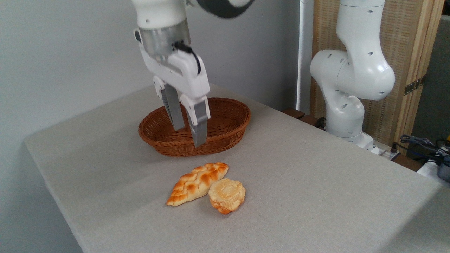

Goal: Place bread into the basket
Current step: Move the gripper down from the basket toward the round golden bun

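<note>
End effector [189,135] hangs over the wicker basket [230,131], fingers apart, empty.
Round bun [227,195] touches braided loaf [197,182] on counter [316,175].

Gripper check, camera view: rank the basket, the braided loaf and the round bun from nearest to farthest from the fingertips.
1. Wicker basket: right behind the gripper, whose open fingers hang over its front rim.
2. Braided loaf: on the cloth in front of the basket, its upper tip closest to the fingertips.
3. Round bun: touching the loaf's right side, slightly farther toward the camera.
</note>
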`<state>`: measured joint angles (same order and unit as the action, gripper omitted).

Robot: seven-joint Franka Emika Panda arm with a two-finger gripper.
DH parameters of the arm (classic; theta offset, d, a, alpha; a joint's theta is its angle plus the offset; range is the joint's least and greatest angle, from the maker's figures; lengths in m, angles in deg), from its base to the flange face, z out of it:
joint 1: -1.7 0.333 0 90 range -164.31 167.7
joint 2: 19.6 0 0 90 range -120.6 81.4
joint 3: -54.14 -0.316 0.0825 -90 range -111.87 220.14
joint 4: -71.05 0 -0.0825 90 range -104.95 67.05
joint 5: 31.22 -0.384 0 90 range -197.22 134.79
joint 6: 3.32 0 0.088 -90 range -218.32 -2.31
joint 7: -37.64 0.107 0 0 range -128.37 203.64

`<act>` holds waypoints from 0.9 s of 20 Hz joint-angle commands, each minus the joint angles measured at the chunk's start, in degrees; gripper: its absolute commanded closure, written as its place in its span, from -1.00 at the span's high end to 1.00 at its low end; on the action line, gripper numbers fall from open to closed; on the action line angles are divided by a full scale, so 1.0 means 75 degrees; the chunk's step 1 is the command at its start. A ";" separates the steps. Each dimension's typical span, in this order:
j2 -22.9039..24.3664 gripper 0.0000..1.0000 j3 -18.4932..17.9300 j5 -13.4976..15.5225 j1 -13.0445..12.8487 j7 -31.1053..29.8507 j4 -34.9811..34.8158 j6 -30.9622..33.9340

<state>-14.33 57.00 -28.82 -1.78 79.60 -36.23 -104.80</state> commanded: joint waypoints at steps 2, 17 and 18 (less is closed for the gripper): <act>0.0035 1.00 -0.0019 0.0150 -0.0064 0.0065 -0.0917 -0.1069; -0.0070 1.00 -0.0734 -0.1022 0.0076 0.0885 -0.1832 -0.1574; -0.0093 1.00 -0.0734 -0.1022 0.0076 0.0908 -0.1867 -0.1574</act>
<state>-15.26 52.15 -35.60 -0.87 85.38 -48.08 -115.50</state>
